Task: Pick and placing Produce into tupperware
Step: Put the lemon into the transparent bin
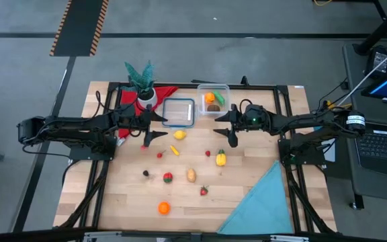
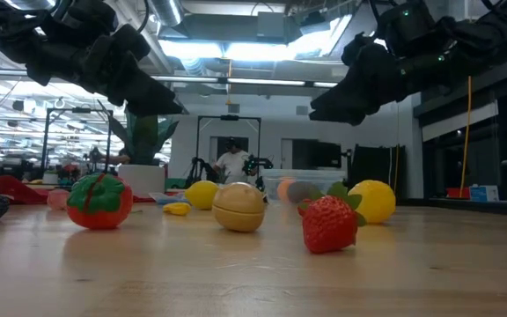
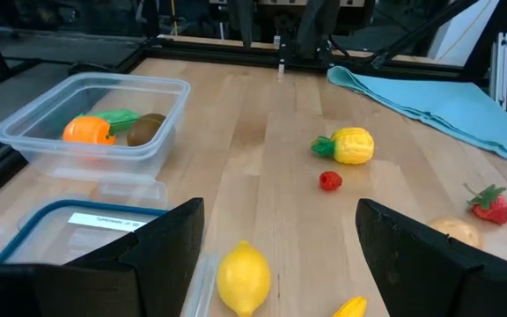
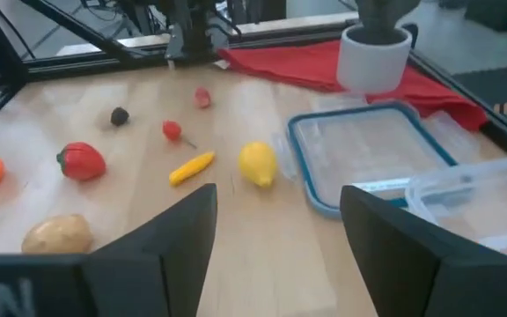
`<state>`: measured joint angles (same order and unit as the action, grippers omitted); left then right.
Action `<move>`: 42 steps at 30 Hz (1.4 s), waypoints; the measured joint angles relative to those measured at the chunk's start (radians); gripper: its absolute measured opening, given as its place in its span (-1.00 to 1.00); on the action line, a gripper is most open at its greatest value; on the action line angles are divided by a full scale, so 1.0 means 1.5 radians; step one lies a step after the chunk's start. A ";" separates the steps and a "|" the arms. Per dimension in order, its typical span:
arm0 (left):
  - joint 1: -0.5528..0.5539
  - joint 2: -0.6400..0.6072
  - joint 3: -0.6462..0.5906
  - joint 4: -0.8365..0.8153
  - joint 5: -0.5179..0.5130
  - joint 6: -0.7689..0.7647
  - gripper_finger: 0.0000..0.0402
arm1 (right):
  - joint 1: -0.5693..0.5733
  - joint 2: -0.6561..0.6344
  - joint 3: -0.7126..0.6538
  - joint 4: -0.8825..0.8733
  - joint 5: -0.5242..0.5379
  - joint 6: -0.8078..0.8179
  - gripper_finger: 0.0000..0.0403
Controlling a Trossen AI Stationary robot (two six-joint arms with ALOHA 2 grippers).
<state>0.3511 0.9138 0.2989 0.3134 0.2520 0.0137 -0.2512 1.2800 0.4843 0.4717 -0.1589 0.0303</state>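
The tupperware (image 1: 213,99) stands at the table's far side. A toy orange piece (image 3: 88,130), a green piece and a brown one lie in it. More produce lies loose on the wood: a lemon (image 1: 179,135), a yellow piece (image 1: 220,158), a tomato (image 1: 168,177), a potato (image 1: 191,175), a strawberry (image 1: 204,191) and an orange (image 1: 163,208). My left gripper (image 1: 154,128) hovers open left of the lemon (image 3: 243,277). My right gripper (image 1: 226,128) hovers open in front of the tupperware, facing the lemon (image 4: 257,164). Neither holds anything.
A clear lid with a blue rim (image 1: 179,112) lies flat left of the tub. A potted plant (image 1: 143,84) stands on a red cloth (image 1: 130,101) at the far left. A teal cloth (image 1: 261,202) covers the near right corner. A person shows in the room behind (image 2: 231,163).
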 joint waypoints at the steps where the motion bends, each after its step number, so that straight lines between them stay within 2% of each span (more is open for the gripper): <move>1: -0.001 0.000 0.000 0.000 0.000 -0.006 0.44 | 0.000 0.000 0.000 -0.004 0.000 0.010 0.21; 13: -0.045 0.003 0.001 -0.042 -0.024 -0.009 0.44 | 0.000 0.000 0.000 -0.027 0.000 0.010 0.21; 17: -0.066 0.027 0.043 -0.103 -0.072 -0.011 0.44 | 0.000 0.000 0.000 -0.027 0.000 0.010 0.21; 21: -0.085 0.080 0.107 -0.180 -0.102 0.020 0.44 | 0.000 0.000 0.000 -0.027 0.000 0.010 0.21; 26: -0.093 0.162 0.179 -0.249 -0.107 0.061 0.44 | 0.000 0.000 0.000 -0.028 0.000 0.009 0.21; 31: -0.101 0.243 0.220 -0.268 -0.107 0.104 0.44 | 0.000 0.000 0.000 -0.035 0.000 0.007 0.21; 42: -0.114 0.392 0.301 -0.301 -0.113 0.102 0.44 | 0.000 0.001 0.000 -0.074 0.001 0.009 0.21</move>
<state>0.1802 1.5015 0.7497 -0.1379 0.0819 0.1662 -0.2508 1.2812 0.4847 0.3600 -0.1581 0.0444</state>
